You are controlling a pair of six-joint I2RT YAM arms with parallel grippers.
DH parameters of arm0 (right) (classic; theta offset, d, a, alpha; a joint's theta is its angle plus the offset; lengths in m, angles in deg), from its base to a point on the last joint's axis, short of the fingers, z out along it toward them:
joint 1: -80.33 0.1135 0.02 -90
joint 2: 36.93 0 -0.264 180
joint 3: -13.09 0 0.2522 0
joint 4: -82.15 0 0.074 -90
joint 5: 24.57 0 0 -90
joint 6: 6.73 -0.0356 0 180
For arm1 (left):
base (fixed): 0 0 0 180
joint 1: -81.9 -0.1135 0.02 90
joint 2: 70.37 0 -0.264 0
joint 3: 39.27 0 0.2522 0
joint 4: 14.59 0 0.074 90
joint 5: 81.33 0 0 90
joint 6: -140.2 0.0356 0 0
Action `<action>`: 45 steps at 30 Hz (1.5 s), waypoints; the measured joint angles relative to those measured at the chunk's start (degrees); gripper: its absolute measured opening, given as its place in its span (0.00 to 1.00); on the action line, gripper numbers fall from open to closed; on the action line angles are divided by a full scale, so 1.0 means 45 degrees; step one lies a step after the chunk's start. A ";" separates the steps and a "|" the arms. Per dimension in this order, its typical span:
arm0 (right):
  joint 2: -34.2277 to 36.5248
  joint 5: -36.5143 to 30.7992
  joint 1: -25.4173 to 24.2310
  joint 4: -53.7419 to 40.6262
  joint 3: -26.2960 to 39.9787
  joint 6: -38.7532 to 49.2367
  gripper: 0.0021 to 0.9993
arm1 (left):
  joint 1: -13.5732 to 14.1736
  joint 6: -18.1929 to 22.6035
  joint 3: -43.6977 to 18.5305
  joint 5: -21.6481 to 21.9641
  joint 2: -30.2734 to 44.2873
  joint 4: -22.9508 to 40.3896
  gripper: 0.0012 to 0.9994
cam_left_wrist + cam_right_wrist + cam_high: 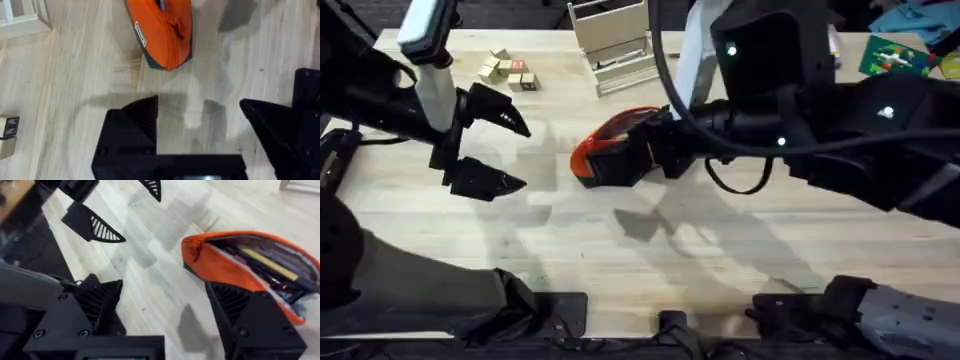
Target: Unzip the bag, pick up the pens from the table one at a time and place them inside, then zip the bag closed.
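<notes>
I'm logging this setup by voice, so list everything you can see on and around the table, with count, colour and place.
Bag: one, orange with a dark bottom edge, mid-table, zipper open.
Pens: at least two, one tan and one dark, lying inside the open bag.
Wooden blocks: a small cluster, pale with one red face, far left of the table.
Rack: one, white, far middle of the table.
Green card: one, green with a printed picture, far right corner.
Table: one, light wood planks.
Left gripper: one, black, open, hovering left of the bag.
Right gripper: one, black, open, at the bag's near side.
</notes>
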 joint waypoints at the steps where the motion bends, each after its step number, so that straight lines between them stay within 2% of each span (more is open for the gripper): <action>1: 0.0000 0.0029 0.0007 0.0000 0.0000 -0.0218 1.00 | 0.0000 0.0009 0.0000 -0.0041 0.0076 -0.0002 0.99; 9: 0.0005 -0.0413 0.0920 0.0000 0.0000 -0.1385 1.00 | 0.0000 0.0053 0.0005 -0.0135 0.0144 -0.0019 0.99; 17: 0.0479 -0.2394 0.1644 0.0024 0.0000 -0.3256 1.00 | 0.0000 0.0058 0.0005 -0.0156 0.0142 -0.0022 0.99; 26: 0.1780 -0.4448 0.2097 0.0069 0.0000 -0.5080 1.00 | 0.0000 0.0058 0.0005 -0.0159 0.0140 -0.0019 0.99; 33: 0.2162 -0.6730 0.3173 0.0399 0.0000 -0.5884 1.00 | 0.0000 0.0058 0.0005 -0.0159 0.0144 -0.0019 0.99; 45: 0.2497 -0.7325 0.3405 0.0869 0.0000 -0.6064 1.00 | 0.0000 0.0065 0.0005 -0.0159 0.0141 -0.0019 0.99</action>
